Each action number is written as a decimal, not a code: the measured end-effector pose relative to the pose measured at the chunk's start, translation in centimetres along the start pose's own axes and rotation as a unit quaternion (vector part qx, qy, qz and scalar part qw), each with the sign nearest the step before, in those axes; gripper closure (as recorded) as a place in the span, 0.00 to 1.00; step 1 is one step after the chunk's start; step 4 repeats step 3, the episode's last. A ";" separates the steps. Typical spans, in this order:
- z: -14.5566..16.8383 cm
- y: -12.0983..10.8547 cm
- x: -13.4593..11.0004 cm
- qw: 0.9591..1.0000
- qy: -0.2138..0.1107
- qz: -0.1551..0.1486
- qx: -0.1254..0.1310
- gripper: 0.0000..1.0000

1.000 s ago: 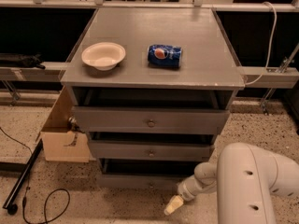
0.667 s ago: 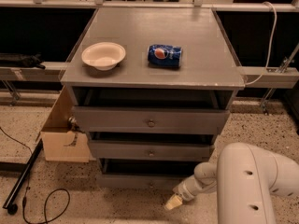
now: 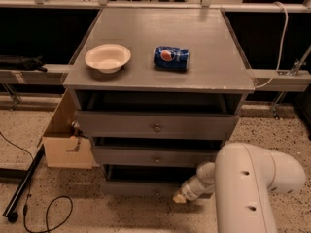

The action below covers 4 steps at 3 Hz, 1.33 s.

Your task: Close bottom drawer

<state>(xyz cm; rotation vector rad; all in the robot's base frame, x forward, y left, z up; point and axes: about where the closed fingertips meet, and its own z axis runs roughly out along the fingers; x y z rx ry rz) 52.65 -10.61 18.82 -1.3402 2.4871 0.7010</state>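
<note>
— While you're over there, where's the bottom drawer (image 3: 131,188) sitting?
— Lowest of the three in the grey cabinet (image 3: 204,76), right down by the speckled floor (image 3: 121,217). Its front stands out a bit, with a dark strip of its inside showing above it. There's a small round knob (image 3: 156,192) in the middle.
— And the gripper (image 3: 179,198)?
— Low down at that drawer's front, just right of the knob. It's close against the wood, though I can't swear it's touching. Open or closed, I cannot tell from here, nor whether it has hold of anything. The fat white arm (image 3: 252,188) behind it fills the lower right corner.
— The other two?
— The middle drawer (image 3: 126,157) and the top drawer (image 3: 116,125) each show a dark gap above their fronts as well.
— Anything on top?
— A pale bowl (image 3: 108,57) on the left, and a blue can (image 3: 171,58) lying on its side to the right of it, apart. A cardboard box (image 3: 65,142) sits against the cabinet's left side
</note>
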 end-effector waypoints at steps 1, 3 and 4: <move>-0.1 -2.4 -1.7 1.000 0.006 0.000 0.021 1.00; -0.1 -2.5 -1.8 1.000 0.007 -0.001 0.022 0.00; -0.1 -2.5 -1.8 1.000 0.007 -0.001 0.022 0.00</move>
